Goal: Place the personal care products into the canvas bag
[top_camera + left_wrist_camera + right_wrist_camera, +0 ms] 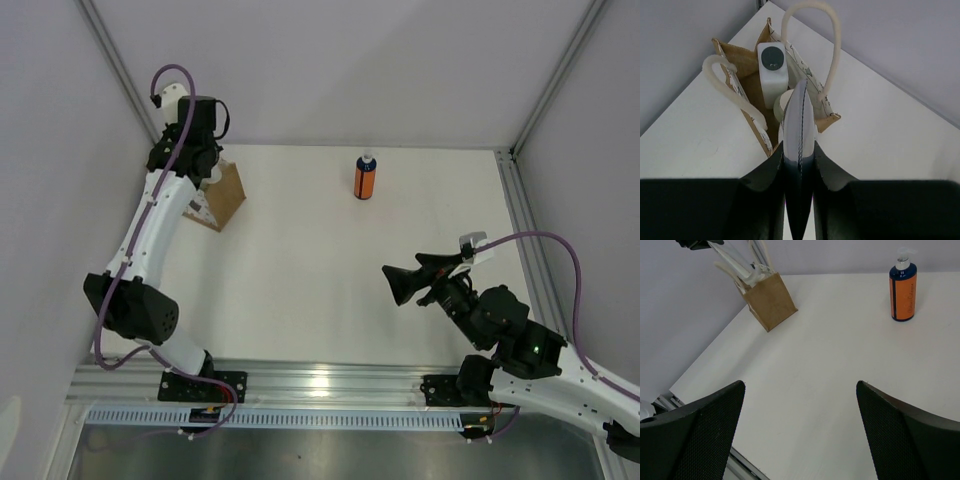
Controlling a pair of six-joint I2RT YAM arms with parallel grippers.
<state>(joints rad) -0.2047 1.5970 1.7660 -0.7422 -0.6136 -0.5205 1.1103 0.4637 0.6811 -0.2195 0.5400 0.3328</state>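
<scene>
The canvas bag (752, 65) stands open at the table's far left corner; it also shows in the top view (222, 195) and the right wrist view (771, 302). Inside it stand a white bottle with a dark cap (772, 70) and a cream-white cylinder (783, 101), the cylinder partly hidden by my fingers. My left gripper (800, 87) is nearly shut on a thin item, its tips just above the bag's mouth between the two cream handles (832, 45). The orange bottle with a white cap (365, 177) stands upright at the far middle, also in the right wrist view (903, 290). My right gripper (392, 285) is open and empty, well short of that bottle.
Grey walls close in the table on the left, back and right. A metal frame post (515, 155) stands at the far right corner. An aluminium rail (320, 385) runs along the near edge by the arm bases.
</scene>
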